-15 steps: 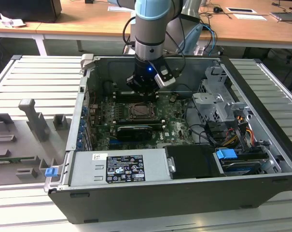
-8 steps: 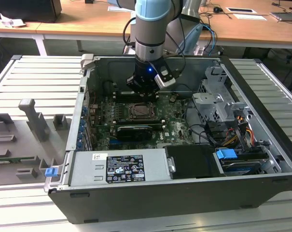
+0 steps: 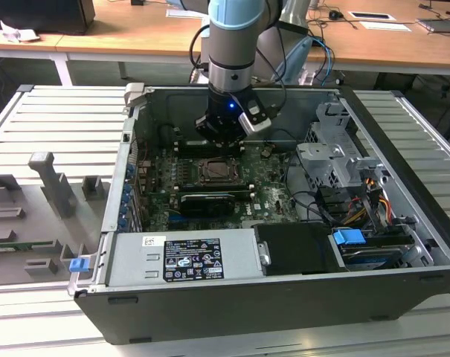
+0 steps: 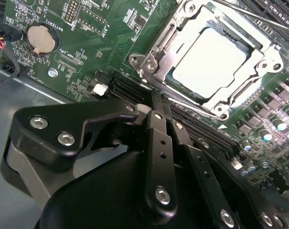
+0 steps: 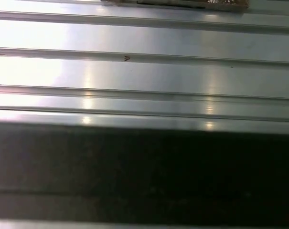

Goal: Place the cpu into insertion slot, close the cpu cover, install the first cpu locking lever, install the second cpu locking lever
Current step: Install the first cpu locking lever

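silver cpu (image 4: pixel 207 63) lies under the cpu cover (image 4: pixel 169 45), just beyond the narrowed, empty pincer (image 4: pixel 156 98).

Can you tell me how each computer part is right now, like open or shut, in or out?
cpu: seated in the insertion slot.
cpu cover: closed down around the chip.
gripper: fingers together, holding nothing, just beside the socket.
computer case: side open.

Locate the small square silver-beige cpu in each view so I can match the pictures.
Exterior view: the small square silver-beige cpu sits mid-motherboard, just below the gripper.
Second wrist view: cpu lies under the grey metal cpu cover.
First wrist view: ribbed metal surface.
Shared landmark: the cpu cover.
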{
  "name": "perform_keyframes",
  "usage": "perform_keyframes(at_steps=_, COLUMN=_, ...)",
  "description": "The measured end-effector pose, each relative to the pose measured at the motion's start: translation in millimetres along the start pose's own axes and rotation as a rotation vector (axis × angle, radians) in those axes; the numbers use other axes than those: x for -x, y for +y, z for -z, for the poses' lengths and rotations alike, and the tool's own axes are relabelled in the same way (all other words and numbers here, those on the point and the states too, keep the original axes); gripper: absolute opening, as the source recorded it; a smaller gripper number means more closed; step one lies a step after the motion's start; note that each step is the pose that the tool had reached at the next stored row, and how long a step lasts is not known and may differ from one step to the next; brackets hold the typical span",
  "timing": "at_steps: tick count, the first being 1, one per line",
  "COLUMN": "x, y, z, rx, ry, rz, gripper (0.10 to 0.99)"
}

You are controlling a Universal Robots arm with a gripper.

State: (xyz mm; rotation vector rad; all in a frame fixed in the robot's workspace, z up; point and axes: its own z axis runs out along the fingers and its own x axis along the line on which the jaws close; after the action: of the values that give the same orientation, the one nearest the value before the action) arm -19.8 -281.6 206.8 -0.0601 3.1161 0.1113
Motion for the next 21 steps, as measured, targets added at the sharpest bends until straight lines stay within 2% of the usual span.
perform_keyframes(at_steps=6, x=-0.2, y=-0.5, z=-3.8, rx=-0.008, ry=0.0007, rz=0.000, gripper=0.106)
perform_keyframes(at_steps=14, x=0.0, y=-0.2, z=-5.0, rx=-0.011, ry=0.0004, rz=0.000, gripper=0.106)
perform_keyframes(at_steps=15, x=0.1, y=0.0, z=-3.7, rx=-0.011, ry=0.0001, rz=0.000, gripper=0.106)
perform_keyframes(at_steps=19, x=0.4, y=0.9, z=10.0, rx=-0.011, ry=0.0004, rz=0.000, gripper=0.106)
perform_keyframes(at_steps=21, x=0.4, y=1.1, z=12.4, rx=-0.011, ry=0.0003, rz=0.000, gripper=0.106)
